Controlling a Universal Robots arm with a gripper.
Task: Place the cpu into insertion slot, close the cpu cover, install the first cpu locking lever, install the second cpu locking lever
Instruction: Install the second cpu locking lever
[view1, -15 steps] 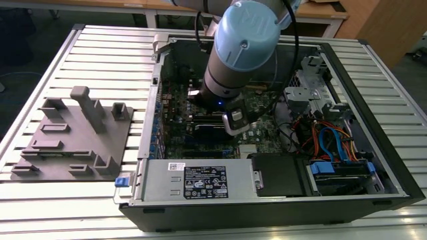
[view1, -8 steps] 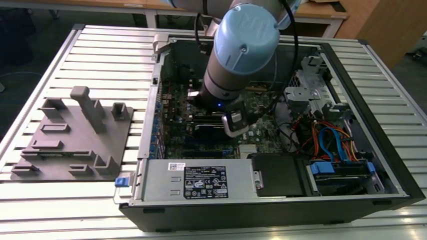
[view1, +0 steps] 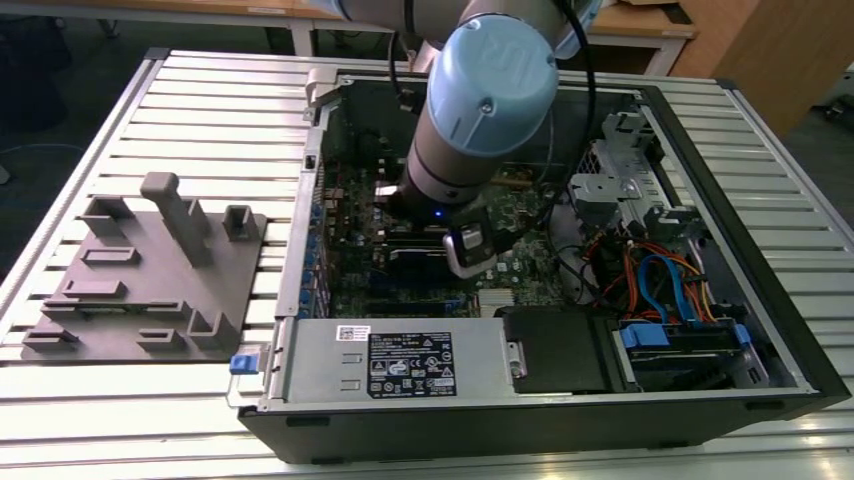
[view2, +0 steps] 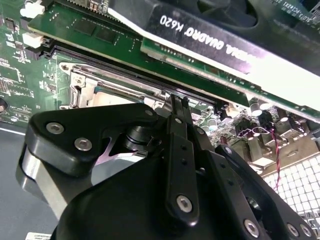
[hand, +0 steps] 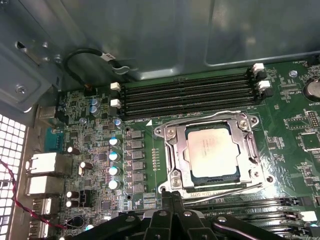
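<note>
cpu (hand: 212, 151) in insertion slot (hand: 176, 176) (cover (hand: 248, 142) down), memory slots (hand: 187, 95) just beside

Even lighting; gripper (view2: 170, 165) looms perhaps slightly blurred.

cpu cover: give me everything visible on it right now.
The thin silvery metal cpu cover, a frame plate with a square window, lies flat and closed over the insertion slot. The pale grey-topped cpu shows through the window. Thin wire levers run along its edges; whether they are latched cannot be told. The black gripper sits just beside it, apparently not touching.
</note>
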